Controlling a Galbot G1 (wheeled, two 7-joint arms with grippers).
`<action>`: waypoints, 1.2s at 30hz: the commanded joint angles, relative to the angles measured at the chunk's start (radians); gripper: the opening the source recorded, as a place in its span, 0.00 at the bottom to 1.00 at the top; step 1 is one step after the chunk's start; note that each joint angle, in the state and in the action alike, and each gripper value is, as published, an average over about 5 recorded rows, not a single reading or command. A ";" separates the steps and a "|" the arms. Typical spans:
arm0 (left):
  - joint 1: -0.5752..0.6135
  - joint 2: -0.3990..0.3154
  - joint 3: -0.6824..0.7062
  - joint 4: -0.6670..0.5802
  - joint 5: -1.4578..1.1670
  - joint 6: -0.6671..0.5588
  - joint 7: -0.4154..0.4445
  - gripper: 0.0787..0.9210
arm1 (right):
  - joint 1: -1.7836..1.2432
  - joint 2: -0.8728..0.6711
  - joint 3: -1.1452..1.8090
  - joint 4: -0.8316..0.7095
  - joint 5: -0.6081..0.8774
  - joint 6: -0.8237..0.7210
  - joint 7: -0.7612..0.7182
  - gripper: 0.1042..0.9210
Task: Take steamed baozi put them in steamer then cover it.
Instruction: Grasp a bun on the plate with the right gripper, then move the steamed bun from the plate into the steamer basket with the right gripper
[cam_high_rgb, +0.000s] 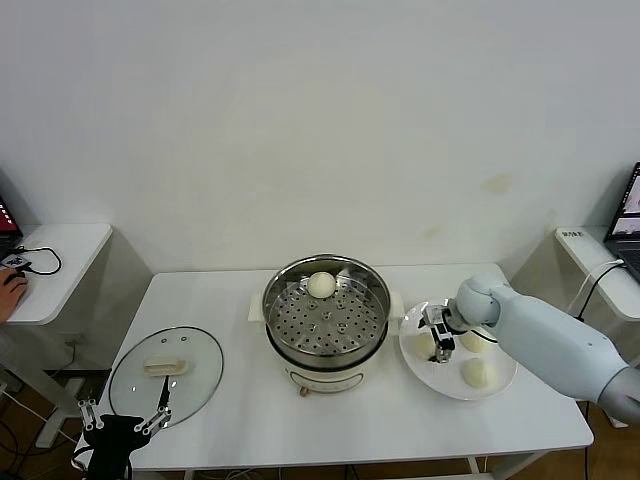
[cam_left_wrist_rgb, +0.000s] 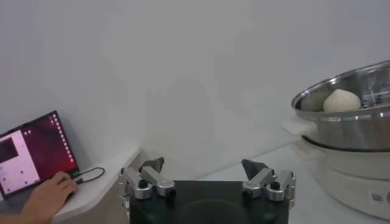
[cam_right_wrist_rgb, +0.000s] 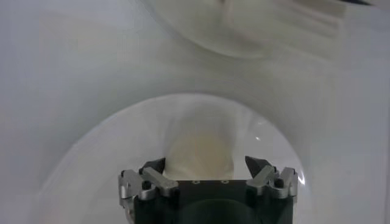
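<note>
The steamer stands mid-table with one steamed baozi on its perforated tray, at the far side. To its right, a white plate carries three more baozi. My right gripper is down over the plate's near-steamer side, open. In the right wrist view its fingers straddle a baozi without pinching it. The cover, a glass lid with a cream handle, lies flat at the table's left. My left gripper hangs open and empty at the front left corner, one finger overlapping the cover in the head view.
Side tables flank the main table: the left one has a person's hand and a laptop, the right one another laptop. In the left wrist view the steamer shows with its baozi.
</note>
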 joint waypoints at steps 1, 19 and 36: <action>0.001 0.001 -0.001 0.001 -0.001 -0.001 0.000 0.88 | -0.017 0.034 0.007 -0.043 -0.021 0.001 -0.001 0.88; 0.004 0.003 -0.008 -0.005 -0.004 -0.002 0.000 0.88 | 0.127 -0.050 -0.051 0.045 0.056 -0.039 -0.112 0.57; -0.006 0.016 0.022 -0.014 -0.007 -0.002 0.001 0.88 | 0.726 -0.189 -0.348 0.345 0.399 -0.136 -0.117 0.59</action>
